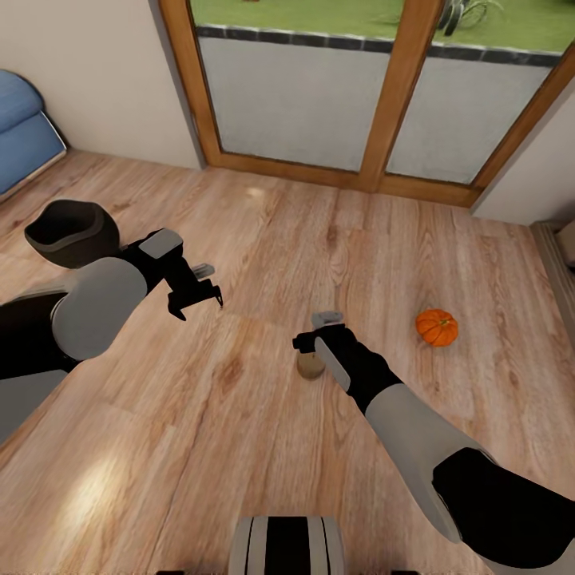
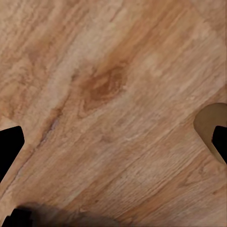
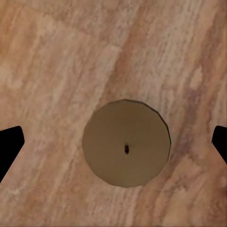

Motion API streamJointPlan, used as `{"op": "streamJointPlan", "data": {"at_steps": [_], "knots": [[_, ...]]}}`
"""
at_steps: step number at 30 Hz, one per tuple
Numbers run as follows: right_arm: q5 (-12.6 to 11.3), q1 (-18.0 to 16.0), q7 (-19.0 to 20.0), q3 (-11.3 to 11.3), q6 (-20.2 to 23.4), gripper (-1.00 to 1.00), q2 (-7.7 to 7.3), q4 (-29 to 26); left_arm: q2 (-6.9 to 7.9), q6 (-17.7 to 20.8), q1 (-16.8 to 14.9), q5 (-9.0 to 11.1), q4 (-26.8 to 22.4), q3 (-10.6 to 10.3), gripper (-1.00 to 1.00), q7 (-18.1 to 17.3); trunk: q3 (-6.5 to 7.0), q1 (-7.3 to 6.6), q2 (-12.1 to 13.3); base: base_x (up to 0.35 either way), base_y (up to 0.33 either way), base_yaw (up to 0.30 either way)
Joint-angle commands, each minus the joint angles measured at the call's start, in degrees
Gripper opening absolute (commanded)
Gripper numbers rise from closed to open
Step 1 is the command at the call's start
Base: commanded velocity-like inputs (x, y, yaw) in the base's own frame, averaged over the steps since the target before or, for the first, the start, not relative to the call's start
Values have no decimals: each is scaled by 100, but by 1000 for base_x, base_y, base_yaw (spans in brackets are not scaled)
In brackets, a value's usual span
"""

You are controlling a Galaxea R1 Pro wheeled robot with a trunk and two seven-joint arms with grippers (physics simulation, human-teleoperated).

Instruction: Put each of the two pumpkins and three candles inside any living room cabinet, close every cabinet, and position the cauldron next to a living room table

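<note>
Right gripper hangs over a candle standing upright on the plank floor. In the right wrist view the candle sits centred between the two dark fingertips, its flat top and small wick hole facing the camera. Jaws spread wide, clear gap each side, nothing held

Left gripper hovers over bare floor, well apart from the candle; in its own wrist view the fingertips stand apart with only planks between them, so released and empty. The candle's edge shows at that view's border

Pumpkin rests on the floor near the candle, on the robot's right. Cauldron sits on the floor beyond the left arm, near the blue sofa. Glass doors ahead

Handling, judged: candle looks short, stiff, light; smooth round wall, likely slippery. Stubby shape means little wall to pinch. Best hold: straight down from above, pads on opposite sides of the wall, low enough to clear the top rim. Off-centre closing could tip it or roll it away. Alignment looks good as it stands
</note>
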Motion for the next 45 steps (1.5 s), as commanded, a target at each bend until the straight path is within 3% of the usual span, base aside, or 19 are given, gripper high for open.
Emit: {"op": "streamJointPlan", "data": {"at_steps": [1,7,19,45], "knots": [[-49,-4,-49,15,-1,100,0,6,1,13,-1,12,-9,47,100,56,-26,1,-3,0,0,0],[-45,-4,-59,22,-24,100,0,18,10,13,-1,12,-9,47,100,56,-159,17,-11,0,0,0],[-3,-12,-495,16,-31,100,0,-190,28,20,-1,12,-9,47,100,48,-159,17,-11,0,0,0],[-59,-13,-495,33,-229,100,0,-9,39,40,-1,9,-9,39,100,48,-159,17,-11,0,0,0]]}}
